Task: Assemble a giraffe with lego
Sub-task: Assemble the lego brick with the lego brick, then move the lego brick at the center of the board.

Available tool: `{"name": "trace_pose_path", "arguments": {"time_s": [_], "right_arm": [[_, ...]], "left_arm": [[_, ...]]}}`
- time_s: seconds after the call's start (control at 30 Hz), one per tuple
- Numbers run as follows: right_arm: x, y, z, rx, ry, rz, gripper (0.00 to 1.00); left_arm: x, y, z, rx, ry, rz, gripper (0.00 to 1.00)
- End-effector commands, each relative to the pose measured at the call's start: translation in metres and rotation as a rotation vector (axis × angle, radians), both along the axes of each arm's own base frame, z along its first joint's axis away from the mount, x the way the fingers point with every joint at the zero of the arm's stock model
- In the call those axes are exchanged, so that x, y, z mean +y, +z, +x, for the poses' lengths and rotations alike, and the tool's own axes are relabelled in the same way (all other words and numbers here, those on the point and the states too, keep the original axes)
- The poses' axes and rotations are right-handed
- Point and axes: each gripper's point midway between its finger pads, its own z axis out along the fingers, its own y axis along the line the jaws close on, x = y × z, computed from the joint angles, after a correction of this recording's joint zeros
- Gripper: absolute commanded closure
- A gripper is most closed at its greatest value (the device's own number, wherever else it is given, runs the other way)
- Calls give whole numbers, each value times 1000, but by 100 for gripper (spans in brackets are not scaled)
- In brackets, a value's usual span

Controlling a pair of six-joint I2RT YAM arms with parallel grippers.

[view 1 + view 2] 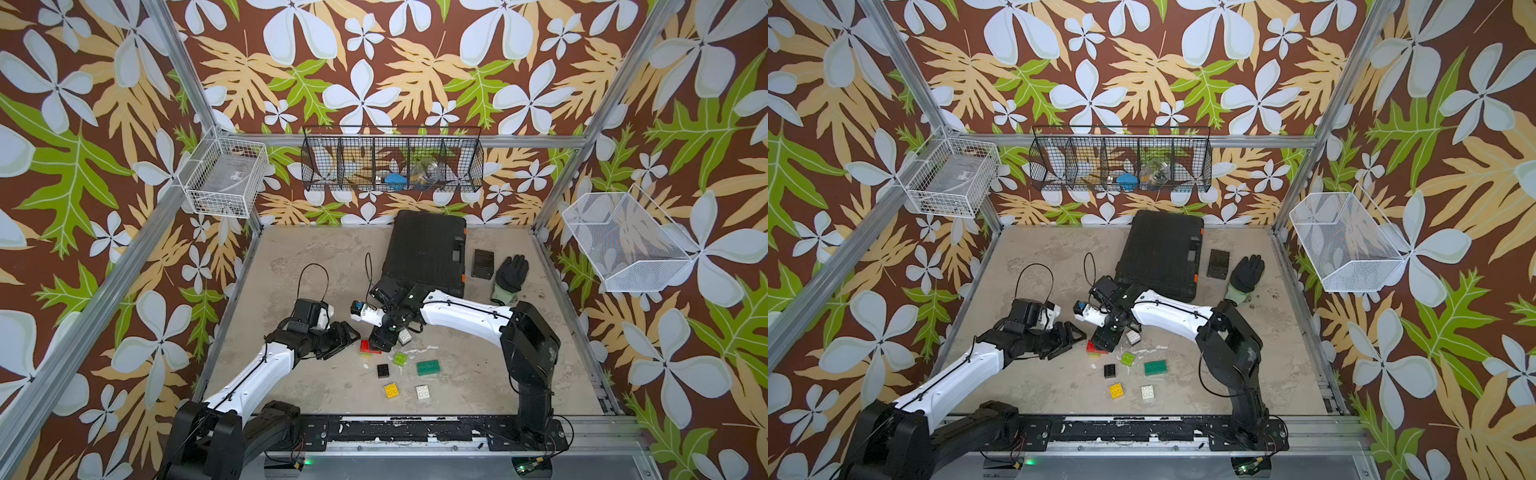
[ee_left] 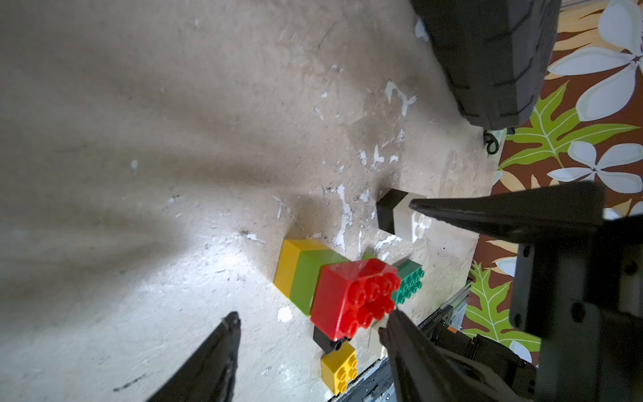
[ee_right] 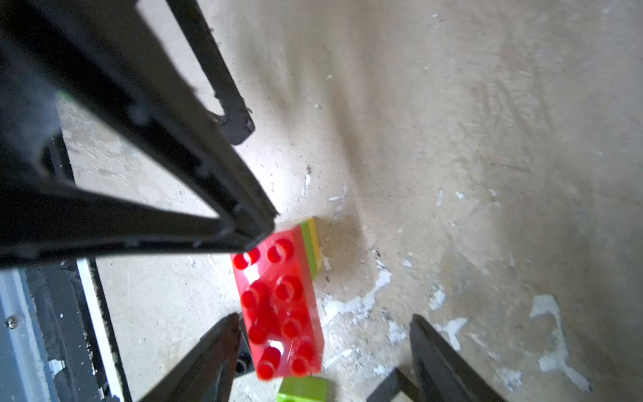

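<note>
The right hand [image 3: 325, 325] hangs open over the partly built giraffe [image 1: 369, 347] — a red brick [image 3: 280, 306] on lime and yellow, standing studs-up on the desk [image 1: 316, 257] between both arms. The left hand [image 1: 347, 340], open and empty, sits just left of it. The narrow base looks tippy, so I'd brace it from the left and press any new brick down squarely. Loose lego [image 1: 428, 367] crowds the near right — the far left of the desk lies bare, and the black case [image 1: 428, 249] bounds the far side
</note>
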Motion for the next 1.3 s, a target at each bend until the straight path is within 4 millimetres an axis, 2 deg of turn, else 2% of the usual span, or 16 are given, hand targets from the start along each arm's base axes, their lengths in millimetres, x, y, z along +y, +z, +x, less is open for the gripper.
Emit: {"name": "trace_pose_path", "arguments": {"time_s": [0.0, 0.17, 0.27, 0.37, 0.63, 0.8, 0.97, 1.13, 1.27], "right_arm": [[-9, 22, 0, 59, -83, 80, 16], [-57, 43, 8, 92, -366, 196, 11], [-88, 33, 7, 107, -529, 195, 10], [-102, 9, 1, 135, -562, 114, 10], [-97, -18, 10, 139, -518, 66, 12], [-97, -32, 19, 106, -478, 23, 14], [-95, -43, 24, 85, -435, 8, 30], [-94, -51, 23, 77, -386, -2, 38], [-89, -47, 21, 62, -344, 29, 58]], "left_arm": [[8, 11, 7, -51, -4, 67, 24], [14, 29, 20, -99, 10, 121, 19], [15, 32, 26, -111, 27, 125, 18], [12, 34, 29, -119, 28, 109, 18], [-7, 42, 27, -135, -5, 113, 18], [-6, 44, 25, -135, 15, 106, 18], [-3, 41, 23, -122, 25, 120, 18], [-2, 42, 26, -122, 46, 120, 18], [-2, 46, 28, -125, 54, 119, 18]]}}
